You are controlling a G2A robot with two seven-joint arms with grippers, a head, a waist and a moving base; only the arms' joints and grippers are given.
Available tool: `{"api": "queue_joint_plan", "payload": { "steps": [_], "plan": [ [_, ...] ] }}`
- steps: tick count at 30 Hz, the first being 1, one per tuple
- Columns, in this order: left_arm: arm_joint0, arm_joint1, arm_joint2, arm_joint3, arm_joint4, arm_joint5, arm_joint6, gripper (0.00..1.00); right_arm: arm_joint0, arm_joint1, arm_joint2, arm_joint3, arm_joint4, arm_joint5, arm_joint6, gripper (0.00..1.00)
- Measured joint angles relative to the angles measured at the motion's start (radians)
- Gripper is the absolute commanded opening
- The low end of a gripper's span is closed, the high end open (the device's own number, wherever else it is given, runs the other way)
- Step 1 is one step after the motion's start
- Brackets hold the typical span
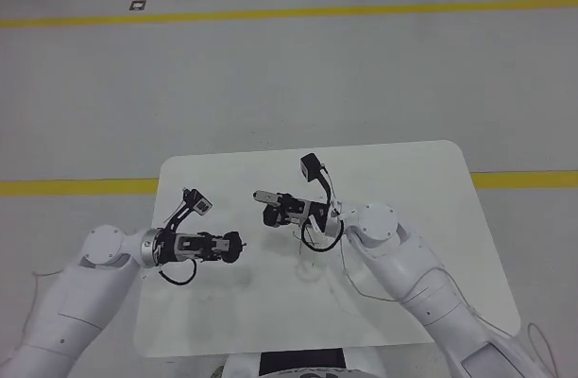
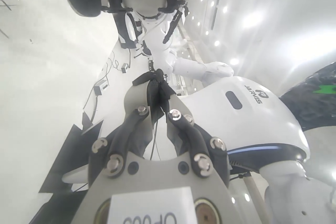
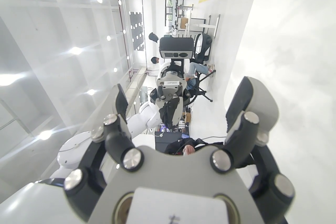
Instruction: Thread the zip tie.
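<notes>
White tabletop (image 1: 412, 170), with both of your arms held over its middle and their tools facing each other.
Your left tool (image 1: 234, 246) is pinched narrow on a thin black piece that looks like the zip tie (image 2: 157, 107). It holds the piece above the tabletop, left of centre, with its tip aimed right. Your right tool (image 1: 263, 208) sits near it, slightly farther back and to the right. It is aimed left with its fingers (image 3: 237, 101) spread wide. The two tools are close but not touching.

One table (image 1: 412, 189), one left end effector (image 1: 238, 246), one right end effector (image 1: 263, 208).
</notes>
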State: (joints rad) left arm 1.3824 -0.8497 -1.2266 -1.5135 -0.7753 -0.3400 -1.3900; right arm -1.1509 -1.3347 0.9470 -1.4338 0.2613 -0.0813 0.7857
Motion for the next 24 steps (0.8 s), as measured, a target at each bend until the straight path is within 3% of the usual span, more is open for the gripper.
{"api": "queue_joint_plan", "payload": {
  "steps": [8,12,19,24],
  "plan": [
    [0.000,0.001,0.002,-0.002,0.003,0.000,0.000,0.00,0.000,0.000,0.000,0.000,0.000,0.000,0.000,1.00],
    [0.003,0.001,-0.004,0.006,0.058,0.000,0.057,0.00,0.000,0.000,0.000,0.000,0.000,0.000,0.000,1.00],
    [0.037,0.007,-0.080,0.008,0.073,0.000,0.030,0.00,0.000,0.000,0.000,0.000,0.000,0.000,0.000,1.00],
    [0.082,0.005,-0.156,0.004,0.067,0.000,0.018,0.00,0.000,0.000,0.000,0.000,0.000,0.000,0.000,1.00]
  ]
}}
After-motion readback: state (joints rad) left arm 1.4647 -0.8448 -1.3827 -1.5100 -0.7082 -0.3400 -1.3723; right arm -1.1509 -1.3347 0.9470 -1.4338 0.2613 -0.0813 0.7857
